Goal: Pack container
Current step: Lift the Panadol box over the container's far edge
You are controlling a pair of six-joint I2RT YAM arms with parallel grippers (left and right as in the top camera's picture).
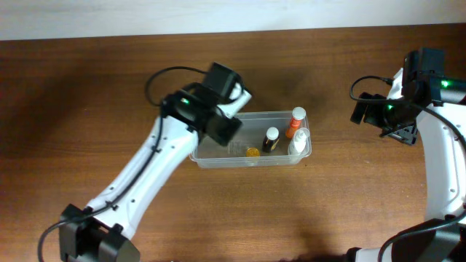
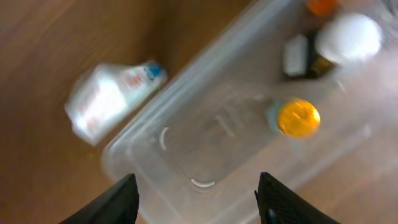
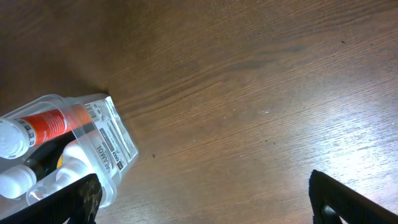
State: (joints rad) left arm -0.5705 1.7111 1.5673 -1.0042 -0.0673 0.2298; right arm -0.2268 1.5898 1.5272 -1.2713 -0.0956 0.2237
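Observation:
The container (image 1: 218,156) is a clear plastic tub in the middle of the table. It holds an orange bottle (image 1: 294,123), a dark bottle (image 1: 271,140), a white bottle (image 1: 298,143) and a small yellow-capped bottle (image 1: 253,152). My left gripper (image 2: 202,205) is open and empty, hovering over the container's (image 2: 186,155) left end; the yellow cap (image 2: 298,118) shows ahead of it. A white box (image 2: 112,99) lies on the table just outside the tub. My right gripper (image 3: 205,208) is open and empty over bare wood, right of the container (image 3: 106,143).
The table is dark brown wood, with a pale wall edge (image 1: 218,14) along the back. The right arm (image 1: 437,145) stands at the far right, the left arm (image 1: 145,182) reaches in from the front left. Cables loop near both wrists.

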